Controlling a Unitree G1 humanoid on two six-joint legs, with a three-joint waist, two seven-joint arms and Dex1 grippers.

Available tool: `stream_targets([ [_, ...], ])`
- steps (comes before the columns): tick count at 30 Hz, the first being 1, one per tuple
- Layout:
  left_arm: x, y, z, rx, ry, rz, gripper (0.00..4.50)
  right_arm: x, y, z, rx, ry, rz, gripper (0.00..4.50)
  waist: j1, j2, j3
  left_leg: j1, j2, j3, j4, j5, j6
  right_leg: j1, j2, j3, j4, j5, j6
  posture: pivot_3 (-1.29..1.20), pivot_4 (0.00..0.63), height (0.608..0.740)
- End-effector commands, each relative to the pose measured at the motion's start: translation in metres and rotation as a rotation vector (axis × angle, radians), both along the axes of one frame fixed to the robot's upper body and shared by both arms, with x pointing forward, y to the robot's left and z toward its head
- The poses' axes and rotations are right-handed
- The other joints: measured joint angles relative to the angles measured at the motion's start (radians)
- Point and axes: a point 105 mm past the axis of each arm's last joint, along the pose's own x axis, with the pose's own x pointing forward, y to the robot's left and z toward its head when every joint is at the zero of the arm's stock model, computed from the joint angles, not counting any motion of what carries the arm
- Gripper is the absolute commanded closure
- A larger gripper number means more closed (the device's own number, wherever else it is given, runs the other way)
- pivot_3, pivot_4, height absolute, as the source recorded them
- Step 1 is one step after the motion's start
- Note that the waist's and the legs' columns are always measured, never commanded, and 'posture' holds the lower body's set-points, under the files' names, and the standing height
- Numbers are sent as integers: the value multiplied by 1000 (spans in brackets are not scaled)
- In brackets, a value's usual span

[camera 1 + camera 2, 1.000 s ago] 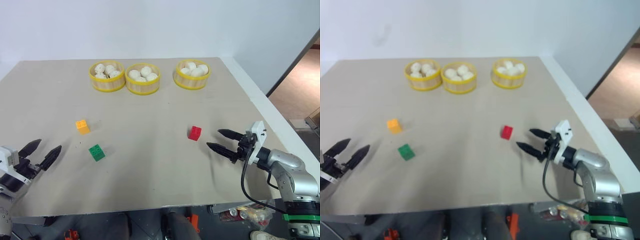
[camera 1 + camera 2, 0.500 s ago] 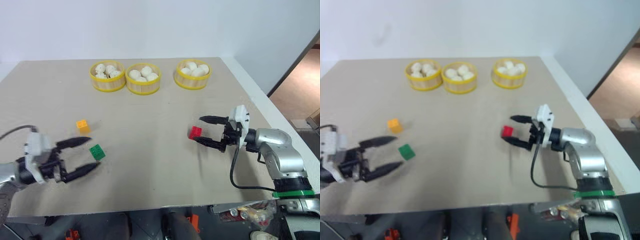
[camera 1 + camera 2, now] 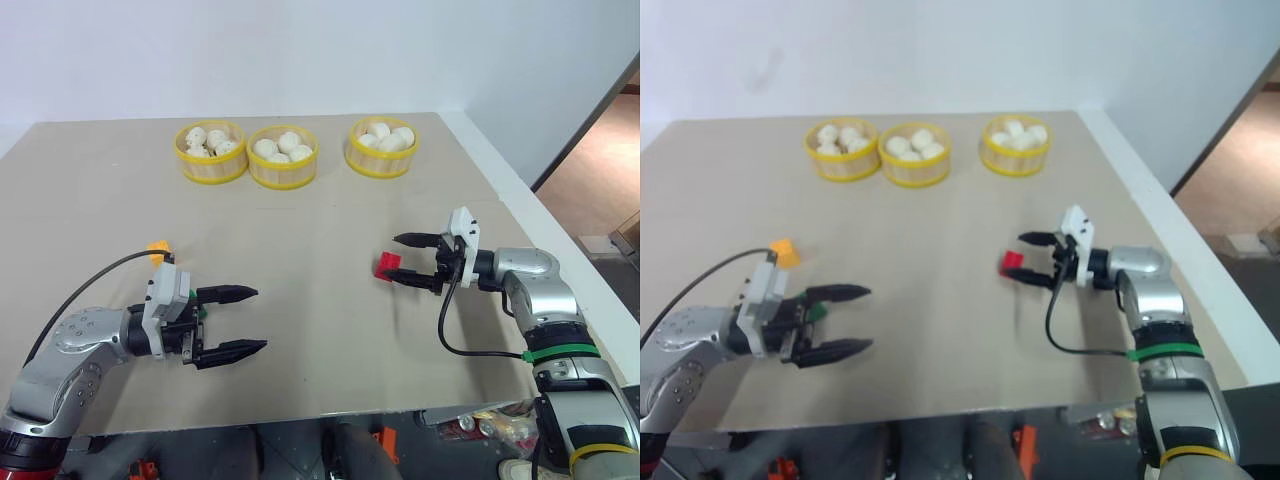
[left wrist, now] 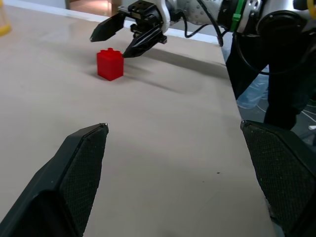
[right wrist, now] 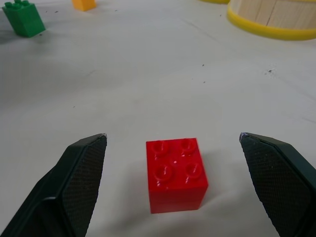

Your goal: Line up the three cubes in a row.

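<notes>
**A:** Both arms have swung inward since the earlier frames. Right gripper (image 3: 405, 259) came in from off to the side and now brackets the red cube (image 5: 176, 174), jaws spread wide, nothing held. Left gripper (image 3: 244, 320) swept across past the green cube (image 5: 23, 18), also wide open and empty.

**B:** Where do the other two sit?

**A:** Green is tucked behind the left gripper's body, orange-yellow cube (image 3: 157, 250) just beyond it. Red is between the right fingers (image 5: 74, 182), touching neither, well apart from the other two.

**B:** Handling?

**A:** My guess: light, rigid moulded plastic, smooth sides, so a bit slippery and easy to nudge across the table (image 3: 300, 350). Not fragile. I'd pinch two opposite flat side faces, low and centred, studs up. The cube sits slightly skewed to the jaws, so it may twist on closing.
</notes>
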Motion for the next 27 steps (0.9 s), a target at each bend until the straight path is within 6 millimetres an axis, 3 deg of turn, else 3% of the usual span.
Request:
stream_targets([
  [1, -1, -2, 5, 48, -52, -38, 23, 5, 5, 7, 13, -34, 3, 0, 0, 0, 0, 0, 0, 0, 0, 0, 0, 0, 0, 1, 0, 0, 0, 0, 150, 740],
  [6, 2, -4, 6, 35, -63, -17, 23, 8, 10, 1, 18, -16, -10, 0, 0, 0, 0, 0, 0, 1, 2, 0, 0, 0, 1, 5, 0, 1, 0, 0, 150, 740],
  [9, 1, -6, 6, 31, -65, -7, 0, 9, 10, -2, 24, -6, -19, 789, 1, 0, 0, 0, -1, 2, 2, 0, 0, 0, 0, 5, 0, 1, 1, 0, 150, 740],
  [16, -3, -7, 1, 35, -55, 5, 0, 5, 8, -10, 8, 12, -25, 3230, 1, 0, 0, 0, 0, 2, 2, 0, 0, 0, 1, 5, 0, 2, 2, 0, 150, 740],
  [21, -2, -7, 0, 34, -56, 9, 0, 3, 13, -2, -11, -18, 17, 3238, 1, 0, 0, 0, -1, 2, 2, 0, 0, 0, 1, 6, 0, 1, 1, 0, 150, 740],
  [27, -6, -6, 0, 55, -60, -34, 0, -21, 54, 20, -62, -13, 286, 3238, -1, 1, 1, 0, 0, 2, 2, 0, 0, -1, 3, 7, 0, 2, 2, 0, 150, 740],
])
